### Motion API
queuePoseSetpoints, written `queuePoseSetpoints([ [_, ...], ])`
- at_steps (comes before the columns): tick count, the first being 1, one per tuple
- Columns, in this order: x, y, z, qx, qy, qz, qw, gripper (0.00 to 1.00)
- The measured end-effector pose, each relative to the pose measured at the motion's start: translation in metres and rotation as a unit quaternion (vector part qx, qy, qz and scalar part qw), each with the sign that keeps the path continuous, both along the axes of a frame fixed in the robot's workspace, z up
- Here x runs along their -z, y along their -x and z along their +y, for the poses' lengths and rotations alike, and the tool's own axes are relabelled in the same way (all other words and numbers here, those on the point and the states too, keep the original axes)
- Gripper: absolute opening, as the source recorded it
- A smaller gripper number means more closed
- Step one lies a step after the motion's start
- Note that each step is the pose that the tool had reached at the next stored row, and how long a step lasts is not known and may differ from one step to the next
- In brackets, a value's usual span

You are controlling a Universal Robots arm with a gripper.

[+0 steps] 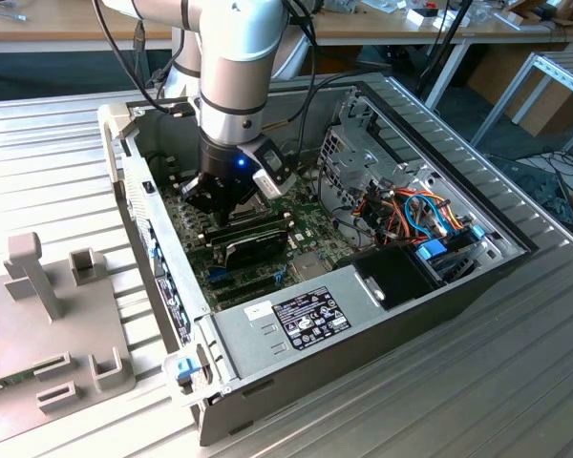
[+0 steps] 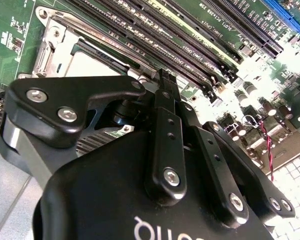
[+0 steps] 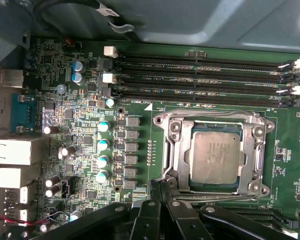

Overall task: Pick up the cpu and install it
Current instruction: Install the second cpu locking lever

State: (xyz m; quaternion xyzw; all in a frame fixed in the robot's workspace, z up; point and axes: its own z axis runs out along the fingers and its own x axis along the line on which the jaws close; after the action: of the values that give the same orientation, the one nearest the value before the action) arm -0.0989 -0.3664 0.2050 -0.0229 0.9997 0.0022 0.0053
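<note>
Dull silver-grey metal is what you see at the heart of the first wrist view: the cpu lies flat inside the socket frame on the green motherboard, face up. It is nearly square, so no long axis stands out; its edges run parallel to the frame and to the black memory slots just beside the socket. Your gripper sits just beside the socket's edge, its black fingers drawn together to a closed tip and holding nothing, apart from the chip. In the second wrist view the gripper hangs low over the board, and the pale patch in the socket past it is probably the same chip. In the exterior view the arm reaches down into the open computer case, which rests on the ribbed metal surface.
</note>
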Motion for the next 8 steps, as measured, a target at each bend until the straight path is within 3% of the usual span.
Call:
queuePoseSetpoints([
  [8, 0.0002, 0.0003, 0.0005, 0.0, -0.0001, 0.0, 1.0, 0.11],
])
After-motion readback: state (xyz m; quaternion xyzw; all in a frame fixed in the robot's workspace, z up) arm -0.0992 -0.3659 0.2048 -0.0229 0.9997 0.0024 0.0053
